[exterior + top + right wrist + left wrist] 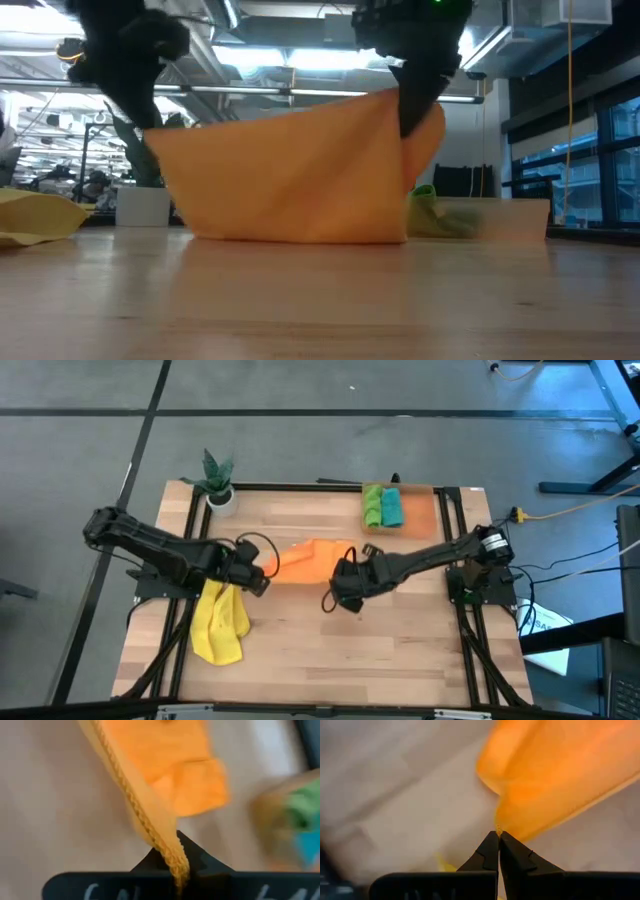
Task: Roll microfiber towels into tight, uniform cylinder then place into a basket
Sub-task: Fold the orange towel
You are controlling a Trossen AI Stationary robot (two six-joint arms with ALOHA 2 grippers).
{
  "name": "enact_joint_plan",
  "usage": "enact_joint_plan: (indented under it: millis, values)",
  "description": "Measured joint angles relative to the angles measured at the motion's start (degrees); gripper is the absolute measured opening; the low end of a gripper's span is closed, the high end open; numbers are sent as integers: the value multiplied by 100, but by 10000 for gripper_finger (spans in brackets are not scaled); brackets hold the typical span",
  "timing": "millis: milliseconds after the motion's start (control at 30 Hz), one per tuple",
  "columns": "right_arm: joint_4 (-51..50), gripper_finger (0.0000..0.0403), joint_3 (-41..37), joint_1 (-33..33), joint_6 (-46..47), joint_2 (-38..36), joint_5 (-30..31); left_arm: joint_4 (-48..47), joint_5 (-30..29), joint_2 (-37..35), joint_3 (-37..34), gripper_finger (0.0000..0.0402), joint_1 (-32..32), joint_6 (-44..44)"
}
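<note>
From my overhead feed I see a grey floor (300,400) filling the upper frame, crossed by dark seams, with the wooden table (320,650) sitting lower centre inside a black frame. A potted plant (217,478) stands at the table's upper left corner. At the right edge, a yellow cable (570,510) and black cables trail across the floor beside a dark stand. My level feed shows an open hall behind the table: ceiling ducts (290,75) and strip lights across the top, windows (590,170) at the right, and cluttered workbenches at far left.
</note>
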Motion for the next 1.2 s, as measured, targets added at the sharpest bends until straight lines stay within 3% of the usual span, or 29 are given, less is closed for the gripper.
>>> enact_joint_plan:
  millis: [233,367,467,633,867,1200]
  values:
    - [774,0,-582,349,448,0,-822,1425,671,0,-887,0,-469,-176]
    - [1075,0,-826,505,685,0,-1210,1626,899,0,-1169,0,-681,-490]
    - [1099,2,-930,607,834,0,-1514,1737,1389,0,-1297,0,-785,-526]
    - [1082,4,-956,700,1066,0,-1587,2112,1721,2,-1449,0,-940,-521]
    - [372,2,-358,600,737,0,-836,1764,988,0,-892,0,-772,-20]
    - [-1521,2,1520,276,206,0,797,-150,-272,-4,1284,0,-171,1302]
